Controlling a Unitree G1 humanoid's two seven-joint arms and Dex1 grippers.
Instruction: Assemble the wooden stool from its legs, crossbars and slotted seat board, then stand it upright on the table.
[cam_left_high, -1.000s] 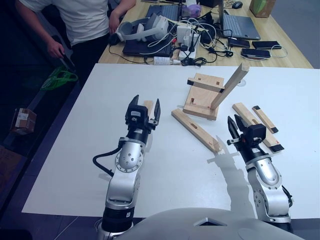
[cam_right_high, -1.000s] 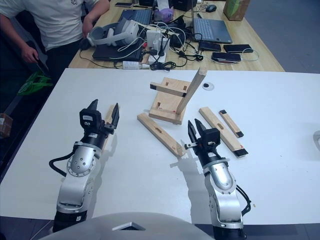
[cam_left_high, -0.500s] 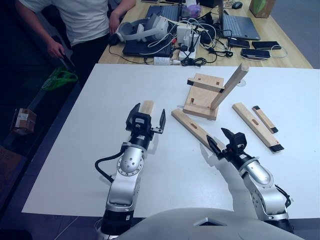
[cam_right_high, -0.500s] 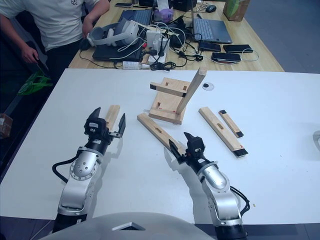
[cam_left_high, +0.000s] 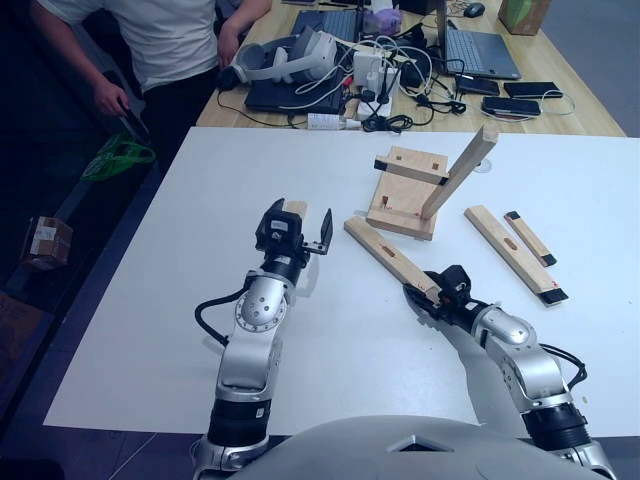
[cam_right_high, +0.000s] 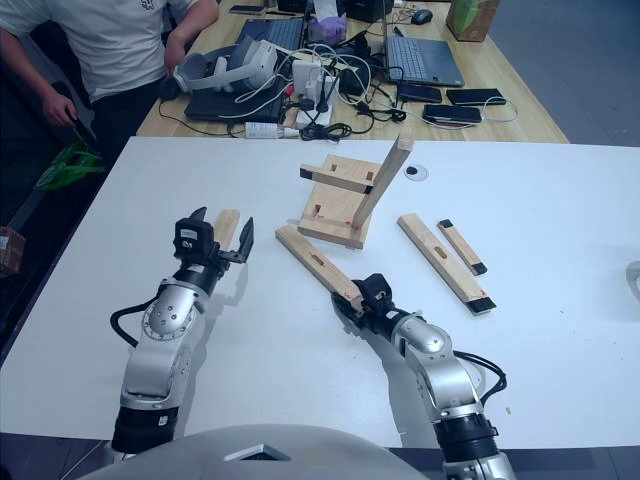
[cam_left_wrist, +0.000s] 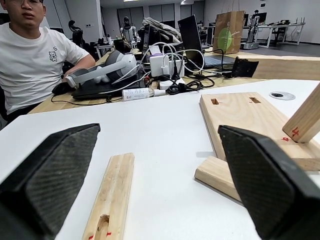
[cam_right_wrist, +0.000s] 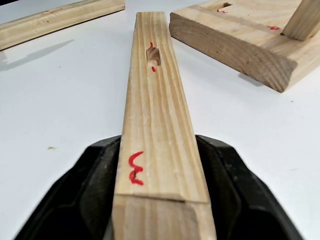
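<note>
The slotted seat board (cam_left_high: 398, 205) lies flat at the table's centre back, with one leg (cam_left_high: 462, 168) standing tilted in it and a black-ended crossbar (cam_left_high: 410, 168) across it. A long wooden leg (cam_left_high: 385, 252) lies diagonally in front of it. My right gripper (cam_left_high: 425, 292) is shut on that leg's near end, and the leg (cam_right_wrist: 155, 115) runs away between the fingers (cam_right_wrist: 95, 185). My left gripper (cam_left_high: 298, 218) is open, low over a short slotted wooden piece (cam_left_wrist: 112, 195). Two more wooden pieces (cam_left_high: 500, 240) lie to the right.
Behind the white table (cam_left_high: 180, 330) stands a wooden desk (cam_left_high: 560, 115) crowded with laptops, a headset, phones and cables. A small round disc (cam_right_high: 415, 173) lies beyond the seat board. The table's front left and right areas are bare.
My right gripper has swung left and down from an upright pose and shut on the long leg's near end. My left gripper has shifted slightly right and down and opened wider.
</note>
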